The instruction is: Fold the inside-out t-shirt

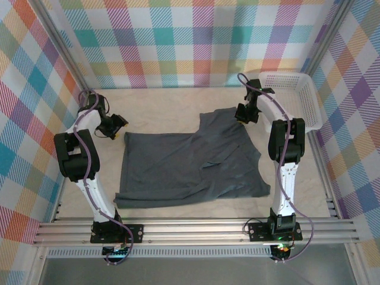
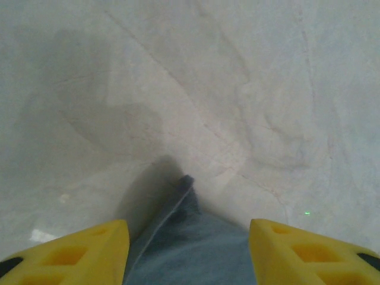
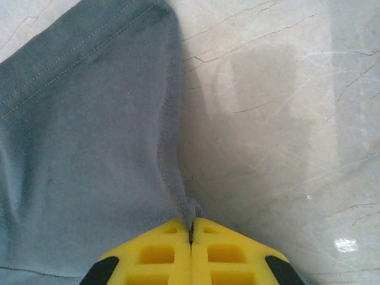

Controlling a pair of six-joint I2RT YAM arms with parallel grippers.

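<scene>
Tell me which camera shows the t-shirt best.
Top external: the whole t-shirt lies in frame. Left wrist shows a corner at the open left gripper; right wrist, an edge pinched in the right gripper.

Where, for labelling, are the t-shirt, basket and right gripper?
t-shirt [image 1: 178, 169], top external view, middle of the cloth.
basket [image 1: 313, 98], top external view, right wall.
right gripper [image 3: 191, 227], right wrist view, between shut fingertips.

Black-and-white arms [image 1: 98, 199], purple cables [image 1: 93, 155], yellow latticed pincer fingers [image 3: 154, 255].

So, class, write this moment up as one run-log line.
left tool: open at t-shirt corner | right tool: shut on t-shirt edge | t-shirt: mostly flat on table
</scene>
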